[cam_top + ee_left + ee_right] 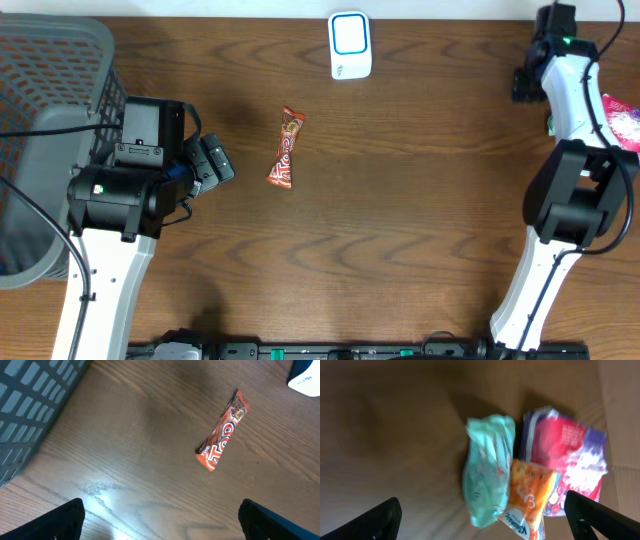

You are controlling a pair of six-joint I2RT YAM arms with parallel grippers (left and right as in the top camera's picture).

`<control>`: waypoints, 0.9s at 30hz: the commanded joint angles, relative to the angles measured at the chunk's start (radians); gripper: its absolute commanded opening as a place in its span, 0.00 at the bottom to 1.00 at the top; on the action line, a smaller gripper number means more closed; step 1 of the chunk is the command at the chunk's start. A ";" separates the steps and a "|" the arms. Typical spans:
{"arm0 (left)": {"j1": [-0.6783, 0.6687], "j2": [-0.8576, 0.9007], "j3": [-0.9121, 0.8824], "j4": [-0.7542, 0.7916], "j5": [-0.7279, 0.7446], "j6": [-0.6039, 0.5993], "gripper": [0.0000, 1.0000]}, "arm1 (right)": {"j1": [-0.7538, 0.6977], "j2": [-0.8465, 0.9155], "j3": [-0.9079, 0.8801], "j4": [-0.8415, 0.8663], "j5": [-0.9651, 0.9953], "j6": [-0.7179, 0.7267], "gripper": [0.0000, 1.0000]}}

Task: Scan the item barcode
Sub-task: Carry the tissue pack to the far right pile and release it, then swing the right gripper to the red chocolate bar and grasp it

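Orange bar (287,150) lies flat. My left claw (160,526) and right claw (481,521) are both apart. A crooked pinch could hide its barcode.

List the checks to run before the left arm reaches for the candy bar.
1. Candy bar lies flat and alone on the table: ok.
2. Left gripper open and empty: ok.
3. Bare wood between left gripper and bar: ok.
4. Right gripper open, holding nothing, away over the packets: ok.
5. Scanner unobstructed at the far edge: ok.
6. Barcode location on the bar: cannot tell, only the logo side shows.
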 commanded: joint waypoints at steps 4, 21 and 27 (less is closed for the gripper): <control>0.004 -0.006 0.010 0.000 -0.013 -0.005 0.98 | 0.071 -0.182 0.033 0.039 -0.147 0.048 0.99; 0.004 -0.006 0.010 0.000 -0.013 -0.005 0.98 | 0.404 -0.137 0.031 -0.142 -1.090 0.059 0.99; 0.004 -0.006 0.010 0.000 -0.013 -0.005 0.98 | 0.552 -0.061 0.031 -0.135 -1.089 0.111 0.99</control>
